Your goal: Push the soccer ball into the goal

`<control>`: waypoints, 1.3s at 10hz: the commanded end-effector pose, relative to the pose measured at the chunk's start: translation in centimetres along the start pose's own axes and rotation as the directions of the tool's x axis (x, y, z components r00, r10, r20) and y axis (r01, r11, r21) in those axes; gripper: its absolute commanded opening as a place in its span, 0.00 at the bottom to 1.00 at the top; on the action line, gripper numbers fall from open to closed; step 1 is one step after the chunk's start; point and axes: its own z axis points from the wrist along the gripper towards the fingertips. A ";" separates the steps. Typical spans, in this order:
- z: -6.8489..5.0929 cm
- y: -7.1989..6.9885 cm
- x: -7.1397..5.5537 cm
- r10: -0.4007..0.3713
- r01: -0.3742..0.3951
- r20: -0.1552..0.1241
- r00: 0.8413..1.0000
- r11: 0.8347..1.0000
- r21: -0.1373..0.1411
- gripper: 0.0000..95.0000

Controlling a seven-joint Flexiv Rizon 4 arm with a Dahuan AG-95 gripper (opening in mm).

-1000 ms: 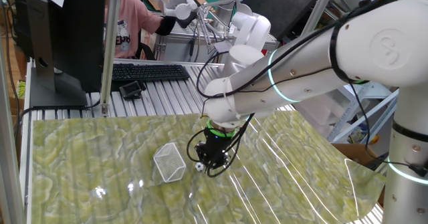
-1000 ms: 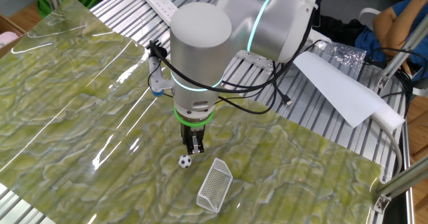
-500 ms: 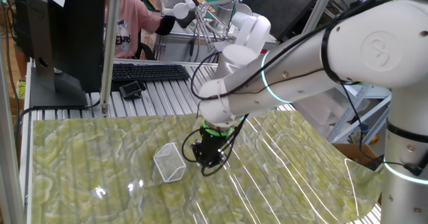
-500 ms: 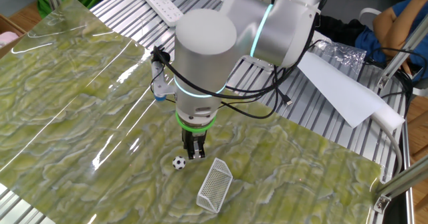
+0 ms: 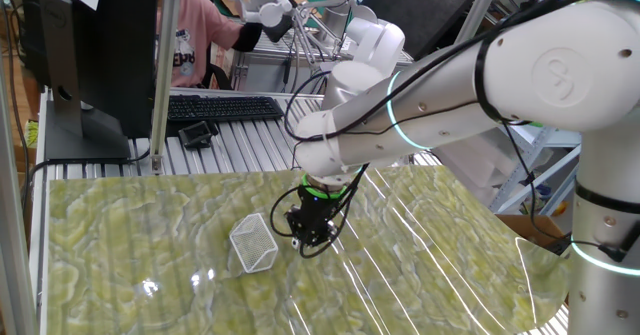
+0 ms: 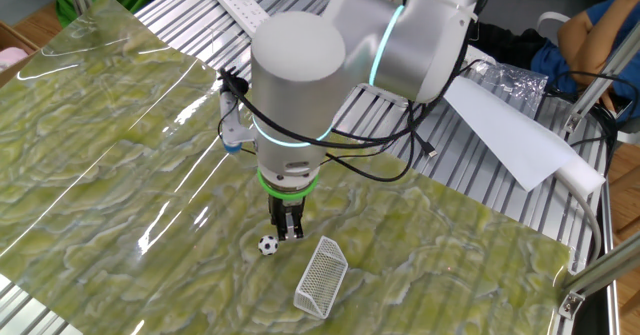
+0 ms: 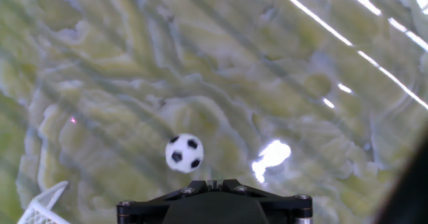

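My gripper (image 6: 290, 231) closed, empty. Soccer ball (image 6: 268, 244) at its 8 o'clock, outside goal (image 6: 321, 275); push into goal remained.

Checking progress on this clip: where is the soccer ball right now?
In the other fixed view the soccer ball lies on the green mat, just left of the gripper, outside the goal to its lower right.

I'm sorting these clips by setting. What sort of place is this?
Most likely a robotics lab or workshop bench. A robot arm works over a green marbled mat laid on a slatted metal table, with a keyboard and monitor behind, and a seated person.
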 end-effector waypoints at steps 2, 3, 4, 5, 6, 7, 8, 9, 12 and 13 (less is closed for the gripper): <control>-0.7 -0.7 -0.2 -0.021 0.021 0.013 1.000 1.000 0.016 0.00; -0.8 -0.9 -0.4 -0.040 0.040 0.018 0.999 0.999 0.020 0.00; -0.7 -1.1 -0.7 -0.062 0.061 0.028 0.998 0.998 0.030 0.00; -0.3 -1.3 -1.5 -0.086 0.084 0.050 0.995 0.996 0.043 0.00; -0.2 -1.4 -1.9 -0.094 0.092 0.049 0.994 0.995 0.036 0.00; -0.2 -1.2 -2.2 -0.101 0.099 0.051 0.994 0.994 0.037 0.00; -0.2 -1.1 -2.4 -0.100 0.098 0.052 0.994 0.995 0.037 0.00; -0.1 -1.0 -2.6 -0.077 0.076 0.048 0.996 0.997 0.029 0.00; 0.1 -0.8 -2.6 -0.059 0.058 0.040 0.997 0.998 0.009 0.00; 0.4 -0.6 -2.5 -0.055 0.055 0.042 0.998 0.998 -0.001 0.00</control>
